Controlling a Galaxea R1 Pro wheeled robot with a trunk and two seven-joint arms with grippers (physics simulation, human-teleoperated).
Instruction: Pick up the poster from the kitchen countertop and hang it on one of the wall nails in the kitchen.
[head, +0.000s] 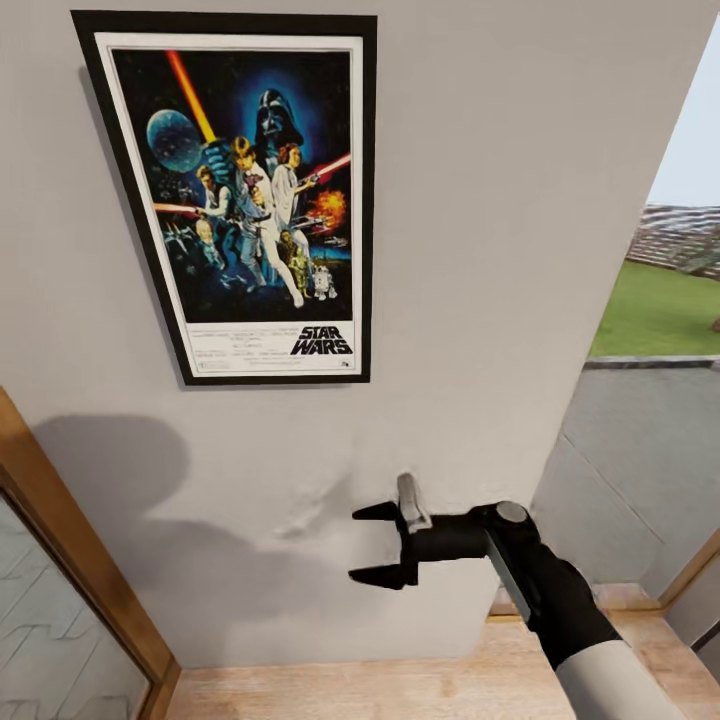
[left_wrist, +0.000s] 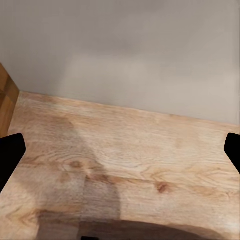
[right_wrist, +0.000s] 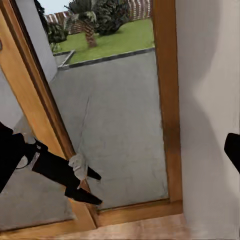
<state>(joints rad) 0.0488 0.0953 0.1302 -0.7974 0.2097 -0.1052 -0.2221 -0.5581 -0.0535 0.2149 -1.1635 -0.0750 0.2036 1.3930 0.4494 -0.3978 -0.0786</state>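
From the head camera, the poster (head: 235, 195) sits flat against the pale wall (head: 480, 250) in the upper left of the frame, slightly tilted, its black frame casting a thin shadow on its left side. No nail shows, since any would be behind the frame, so it looks hung but I cannot confirm what bears it. The right pincer (head: 364, 543) is in the lower centre of the frame, well below the poster, its two black fingers spread and holding nothing. A wooden door frame (head: 70, 560) runs along the lower left, and a window opening at the right edge shows grass outside.

The risk, as I judge it, is that the poster rests on friction or a shallow catch. A brush from the arm as it pulls away could knock it off, and it would fall to the wooden floor (head: 350, 690).

The left wrist camera looks at plank floor and the base of the wall, with the left pincer (left_wrist: 120, 150) fingertips at the two side edges, wide apart and empty.

In the right wrist camera a glazed door with a wood frame fills the middle, garden beyond. A black fingertip shows at the right edge.

Readable writing: "STAR WARS" in black at the poster's lower right; the credit lines beside it are too small to read.
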